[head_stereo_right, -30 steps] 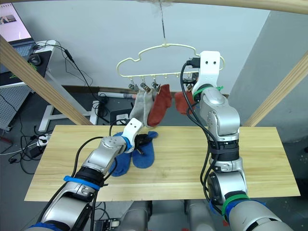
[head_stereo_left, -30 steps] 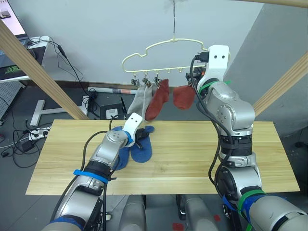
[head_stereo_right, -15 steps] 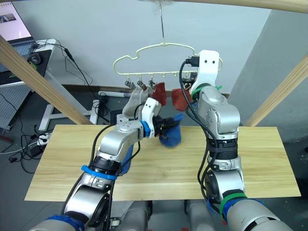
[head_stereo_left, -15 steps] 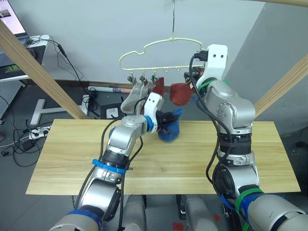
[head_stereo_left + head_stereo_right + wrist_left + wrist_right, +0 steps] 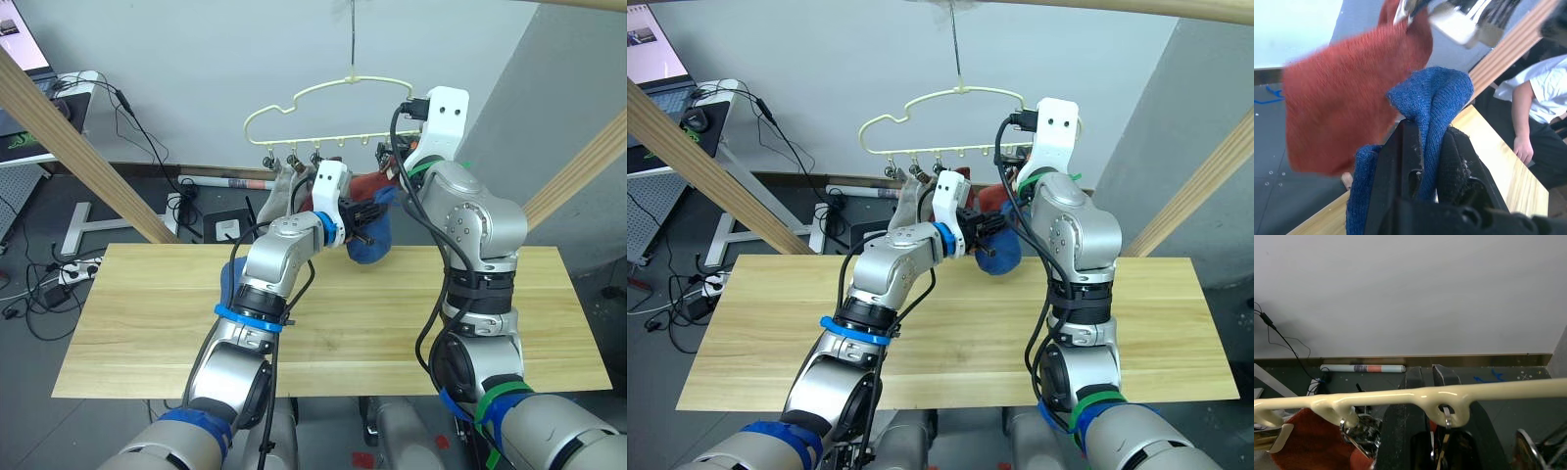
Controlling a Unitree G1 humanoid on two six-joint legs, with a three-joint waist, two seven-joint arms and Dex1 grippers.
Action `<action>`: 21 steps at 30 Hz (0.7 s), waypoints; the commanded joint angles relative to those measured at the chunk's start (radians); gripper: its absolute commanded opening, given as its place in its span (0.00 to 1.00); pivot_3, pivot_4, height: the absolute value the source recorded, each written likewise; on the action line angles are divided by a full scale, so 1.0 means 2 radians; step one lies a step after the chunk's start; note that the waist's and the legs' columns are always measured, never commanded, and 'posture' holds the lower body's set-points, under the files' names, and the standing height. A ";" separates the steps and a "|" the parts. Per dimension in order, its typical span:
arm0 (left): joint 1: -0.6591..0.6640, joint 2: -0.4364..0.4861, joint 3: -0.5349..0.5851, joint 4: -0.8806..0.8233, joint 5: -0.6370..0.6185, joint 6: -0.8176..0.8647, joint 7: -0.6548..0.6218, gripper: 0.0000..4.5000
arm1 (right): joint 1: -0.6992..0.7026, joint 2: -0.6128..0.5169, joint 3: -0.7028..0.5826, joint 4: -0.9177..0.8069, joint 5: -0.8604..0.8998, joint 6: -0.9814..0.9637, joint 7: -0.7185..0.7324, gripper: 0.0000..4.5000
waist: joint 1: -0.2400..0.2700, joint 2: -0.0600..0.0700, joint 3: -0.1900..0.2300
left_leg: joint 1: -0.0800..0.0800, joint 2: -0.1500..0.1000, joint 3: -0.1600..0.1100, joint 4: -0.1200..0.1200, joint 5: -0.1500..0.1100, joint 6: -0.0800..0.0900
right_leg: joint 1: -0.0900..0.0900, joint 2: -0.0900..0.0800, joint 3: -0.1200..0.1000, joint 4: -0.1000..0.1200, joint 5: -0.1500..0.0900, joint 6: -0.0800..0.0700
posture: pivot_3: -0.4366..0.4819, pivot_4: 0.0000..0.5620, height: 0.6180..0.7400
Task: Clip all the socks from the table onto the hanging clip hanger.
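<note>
A long table of pale yellowish wood planks, with the grain running along its length, stands on a dark grey floor. One blue sock lies flat on the table, near the far edge and toward the left half, mostly hidden behind the robot's left arm, so only a strip of it can be seen. On the floor past the table's left end there are a white power strip and tangled black cables.
</note>
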 commanded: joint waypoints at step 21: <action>-0.047 -0.029 0.039 0.018 -0.035 -0.021 0.023 0.16 | -0.008 0.008 -0.001 -0.042 0.010 0.009 -0.009 0.00 | -0.001 0.000 0.000 | 0.000 0.000 0.000 0.000 0.000 0.000 | 0.000 0.000 0.000 -0.001 0.000 0.000 | 0.50 0.52 1.00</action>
